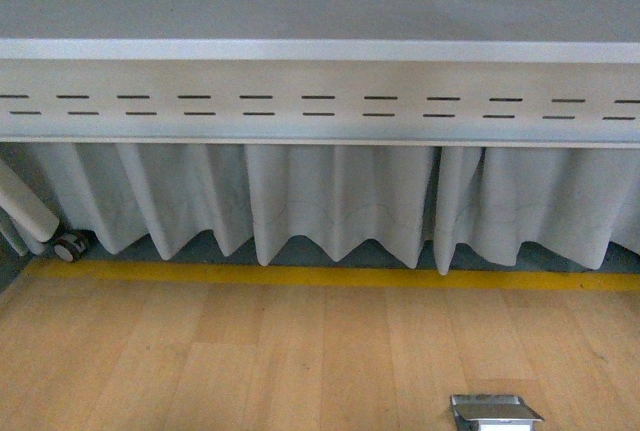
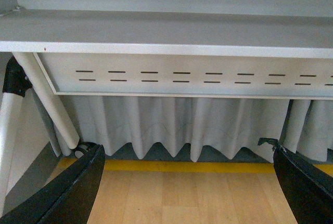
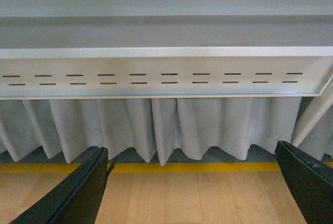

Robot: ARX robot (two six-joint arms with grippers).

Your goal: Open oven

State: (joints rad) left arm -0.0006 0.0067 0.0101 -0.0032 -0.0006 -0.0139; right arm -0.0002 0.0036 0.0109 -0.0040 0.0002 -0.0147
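honestly, nothing of the task looks done yet as far as i can judge. the oven isn't in any of the three views, so i can't say where it sits or whether its door is up or down. it's somewhere outside what the cameras cover.

what does show is the underside of a grey table (image 1: pixel 320 51) with a slotted panel (image 1: pixel 320 101) along its front, and a pale pleated curtain (image 1: pixel 340 201) hanging below it. a yellow line (image 1: pixel 320 276) runs across the wooden floor (image 1: pixel 250 361). there's a caster (image 1: pixel 70 247) off to the left and a metal floor box (image 1: pixel 492 413) at the near edge.

the left gripper (image 2: pixel 186 154) has its black fingers spread wide with nothing between them, and the right gripper (image 3: pixel 191 151) is the same, released and empty.

so all of it is left: find the oven, get to the handle, pull the door down.

no brands, labels or readable writing anywhere. the dashes on the panel are just slots.
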